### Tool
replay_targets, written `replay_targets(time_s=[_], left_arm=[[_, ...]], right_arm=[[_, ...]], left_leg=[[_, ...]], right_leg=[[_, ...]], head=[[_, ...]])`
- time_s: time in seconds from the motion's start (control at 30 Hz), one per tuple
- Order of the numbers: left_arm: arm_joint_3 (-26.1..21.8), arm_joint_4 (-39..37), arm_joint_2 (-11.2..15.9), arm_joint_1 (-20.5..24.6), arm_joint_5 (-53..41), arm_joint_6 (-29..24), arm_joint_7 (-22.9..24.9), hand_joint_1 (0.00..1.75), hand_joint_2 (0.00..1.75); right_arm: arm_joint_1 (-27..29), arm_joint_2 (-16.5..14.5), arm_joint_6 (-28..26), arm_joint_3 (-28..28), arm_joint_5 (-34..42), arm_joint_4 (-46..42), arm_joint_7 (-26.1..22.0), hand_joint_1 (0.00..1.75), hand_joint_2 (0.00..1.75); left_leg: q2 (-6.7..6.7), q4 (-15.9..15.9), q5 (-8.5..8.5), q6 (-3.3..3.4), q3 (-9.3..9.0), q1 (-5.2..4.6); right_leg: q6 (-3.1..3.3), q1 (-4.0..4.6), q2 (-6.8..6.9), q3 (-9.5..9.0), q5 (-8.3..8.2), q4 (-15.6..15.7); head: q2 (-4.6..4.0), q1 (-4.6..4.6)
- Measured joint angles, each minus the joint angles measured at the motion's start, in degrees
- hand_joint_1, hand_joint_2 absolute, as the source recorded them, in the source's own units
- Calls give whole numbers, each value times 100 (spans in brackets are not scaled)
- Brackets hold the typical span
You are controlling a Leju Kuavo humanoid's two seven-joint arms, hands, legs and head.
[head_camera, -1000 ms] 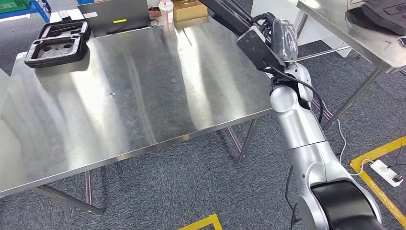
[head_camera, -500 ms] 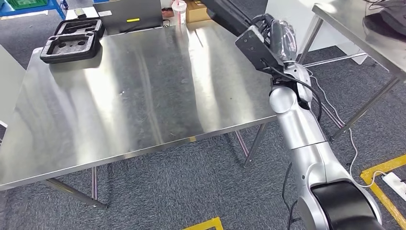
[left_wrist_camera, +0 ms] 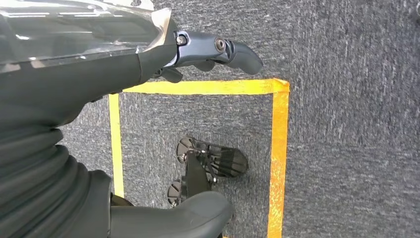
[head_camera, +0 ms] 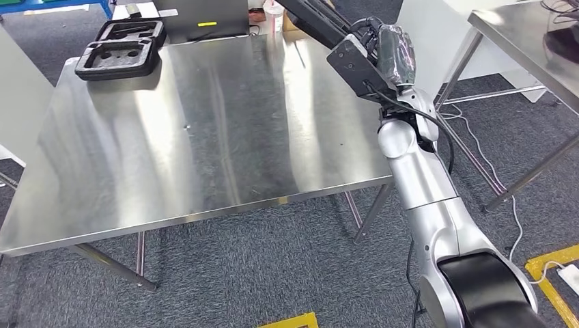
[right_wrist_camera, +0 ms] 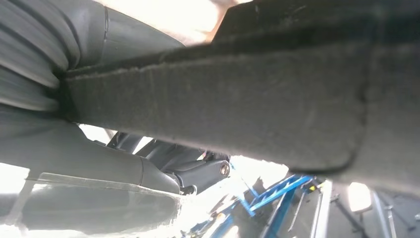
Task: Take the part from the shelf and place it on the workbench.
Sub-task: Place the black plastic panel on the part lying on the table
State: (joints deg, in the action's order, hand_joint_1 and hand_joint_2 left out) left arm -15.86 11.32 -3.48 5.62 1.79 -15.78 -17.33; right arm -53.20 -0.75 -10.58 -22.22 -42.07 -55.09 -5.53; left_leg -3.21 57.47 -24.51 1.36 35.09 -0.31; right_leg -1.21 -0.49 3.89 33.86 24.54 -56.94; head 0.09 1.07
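The part (right_wrist_camera: 257,94), a long dark felt-faced piece, is up in my right hand (head_camera: 392,55), fingers wrapped around it; in the head view it runs out from that hand over the far right corner of the workbench (head_camera: 205,137). So the picking is done, I judge, and the setting down is left. The steel top has wide bare room in the middle. Black foam trays (head_camera: 119,48) sit at the far left corner and a cup (head_camera: 275,14) by the far edge, well apart from my hand. The near edge and right edge are close under my forearm. My left hand (left_wrist_camera: 148,64) hangs over the floor, holding nothing, fingers loosely curled but apart
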Motion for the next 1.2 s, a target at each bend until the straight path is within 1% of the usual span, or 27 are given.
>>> replay_targets(time_s=[0.07, 0.1, 0.13, 0.2, 0.23, 0.27, 0.3, 0.33, 0.37, 0.4, 0.43, 0.47, 0.5, 0.57, 0.6, 0.63, 0.7, 0.73, 0.77, 0.8, 0.83, 0.9, 0.93, 0.97, 1.0, 1.07, 1.2], left_arm=[[-4, 0, -2, -3, 4, -3, -1, 0, 175], [-6, 1, -5, -4, 7, -4, -2, 0, 175], [-9, 1, -7, -2, 11, -5, -4, 0, 175], [-12, 2, -8, 6, 22, -7, -8, 0, 175], [-15, 1, -8, 5, 27, -6, -10, 0, 175], [-17, 1, -10, 1, 30, -4, -10, 0, 175], [-21, 0, -13, -6, 30, -2, -10, 0, 175], [-25, 0, -16, -11, 31, -1, -10, 0, 175], [-27, 0, -19, -14, 31, -1, -10, 0, 175], [-30, 0, -20, -14, 30, -1, -11, 0, 175], [-32, 0, -20, -14, 28, -1, -11, 0, 175], [-34, 0, -19, -15, 22, -2, -10, 0, 175], [-35, 0, -18, -20, 12, -6, -9, 0, 175], [-37, 0, -8, -36, -18, -22, -2, 0, 175], [-38, 0, -7, -44, -37, -30, 3, 0, 175], [-38, 0, -3, -45, -53, -34, 9, 0, 175], [-37, 0, 2, -38, -82, -36, 28, 0, 175], [-35, 0, 7, -32, -93, -36, 38, 0, 175], [-34, 0, 9, -31, -104, -36, 46, 0, 175], [-34, 0, 10, -32, -113, -36, 49, 0, 175], [-33, 1, 14, -32, -119, -36, 50, 0, 175], [-33, 2, 24, -29, -124, -36, 50, 0, 175], [-33, 2, 28, -25, -126, -36, 50, 0, 175], [-33, 2, 28, -20, -127, -36, 50, 0, 175], [-33, 2, 25, -14, -127, -36, 50, 0, 175], [-33, 2, 17, -8, -128, -36, 50, 0, 175], [-33, 2, 16, -5, -132, -36, 54, 0, 175]], right_arm=[[-38, -18, 0, -13, -3, 31, 0, 175, 175], [-60, -26, 0, -21, -5, 44, 0, 175, 175], [-78, -29, 0, -29, -6, 54, 0, 175, 175], [-90, -19, 0, -45, -10, 87, 0, 175, 175], [-85, -14, 0, -52, -14, 114, 2, 175, 175], [-78, -8, 0, -58, -18, 147, 7, 175, 175], [-73, -7, -1, -62, -22, 177, 13, 175, 175], [-73, -6, -2, -63, -24, 200, 21, 175, 175], [-79, -6, -3, -64, -26, 217, 27, 175, 175], [-90, -4, -4, -64, -33, 232, 33, 175, 175], [-101, -5, -5, -66, -47, 245, 37, 175, 175], [-110, -10, -4, -69, -65, 261, 40, 175, 175], [-116, -19, -4, -74, -86, 278, 43, 175, 175], [-125, -35, -4, -80, -116, 303, 55, 175, 175], [-133, -38, -2, -81, -126, 311, 61, 175, 175], [-141, -37, 4, -80, -139, 317, 67, 175, 175], [-145, -20, 23, -81, -167, 333, 79, 175, 175], [-140, -7, 32, -81, -180, 346, 87, 175, 175], [-130, 9, 37, -82, -187, 362, 97, 175, 175], [-119, 21, 39, -82, -192, 379, 105, 175, 175], [-110, 32, 41, -82, -196, 393, 111, 175, 175], [-102, 45, 42, -81, -201, 408, 115, 175, 175], [-104, 53, 42, -81, -203, 410, 116, 175, 175], [-106, 60, 42, -80, -204, 412, 117, 175, 175], [-106, 70, 42, -80, -203, 415, 117, 175, 175], [-105, 95, 42, -80, -204, 424, 119, 175, 175], [-105, 124, 15, -81, -311, 445, 224, 175, 175]], left_leg=[[119, -22, 21, 63, -14, -1], [171, -47, 40, 100, -30, 8], [218, -69, 64, 138, -45, 20], [336, -82, 86, 188, -50, 34], [406, -80, 89, 199, -48, 34], [483, -78, 89, 202, -48, 34], [558, -75, 88, 201, -49, 33], [632, -70, 87, 199, -52, 33], [701, -61, 84, 193, -53, 34], [762, -41, 74, 178, -44, 27], [813, -19, 61, 157, -29, 19], [855, 1, 49, 132, -8, 15], [891, 13, 41, 99, 13, 19], [935, 19, 28, 31, 36, 47], [870, 74, -14, -8, 62, 52], [758, 228, -113, -45, 133, 54], [478, 867, -446, -121, 443, 74], [402, 1248, -603, -155, 643, 96], [364, 1525, -682, -181, 800, 117], [346, 1603, -649, -199, 862, 136], [334, 1459, -518, -208, 811, 152], [285, 689, -134, -196, 436, 170], [261, 340, -7, -175, 254, 164], [247, 106, 64, -156, 131, 160], [243, 12, 74, -142, 81, 149], [281, 6, 83, -125, 80, 114], [330, 11, 80, -63, 87, 44]], right_leg=[[-52, 4, 69, -4, 40, -26], [-68, 3, 20, 31, 99, -117], [-66, -2, -71, 121, 200, -318], [-25, -20, -275, 485, 508, -1077], [-16, -24, -320, 691, 637, -1477], [-30, -24, -344, 837, 692, -1731], [-62, -24, -356, 868, 651, -1747], [-105, -25, -374, 779, 522, -1520], [-147, -31, -421, 601, 344, -1118], [-172, -43, -511, 395, 179, -680], [-174, -53, -577, 235, 55, -336], [-155, -59, -626, 141, -8, -136], [-118, -51, -634, 105, -22, -66], [-31, -57, -544, 90, -32, -47], [14, -70, -509, 73, -38, -27], [56, -89, -475, 53, -45, -6], [110, -91, -422, 30, -41, 9], [123, -86, -396, 27, -37, 8], [126, -83, -373, 25, -32, 7], [124, -83, -355, 24, -26, 6], [119, -85, -343, 20, -21, 6], [90, -84, -332, 3, -2, 4], [68, -65, -329, -3, 10, 1], [51, -37, -328, -5, 27, -9], [45, -3, -326, -3, 40, -17], [47, 30, -311, -1, 53, -23], [35, 3, -265, -16, 47, 5]], head=[[0, -3], [0, -5], [0, -10], [0, -27], [0, -35], [0, -39], [0, -43], [0, -44], [0, -48], [0, -52], [0, -51], [0, -50], [0, -49], [0, -56], [0, -46], [0, -25], [0, 19], [0, 28], [0, 27], [0, 29], [0, 29], [0, 31], [0, 30], [0, 23], [0, 13], [0, -6], [0, -9]])
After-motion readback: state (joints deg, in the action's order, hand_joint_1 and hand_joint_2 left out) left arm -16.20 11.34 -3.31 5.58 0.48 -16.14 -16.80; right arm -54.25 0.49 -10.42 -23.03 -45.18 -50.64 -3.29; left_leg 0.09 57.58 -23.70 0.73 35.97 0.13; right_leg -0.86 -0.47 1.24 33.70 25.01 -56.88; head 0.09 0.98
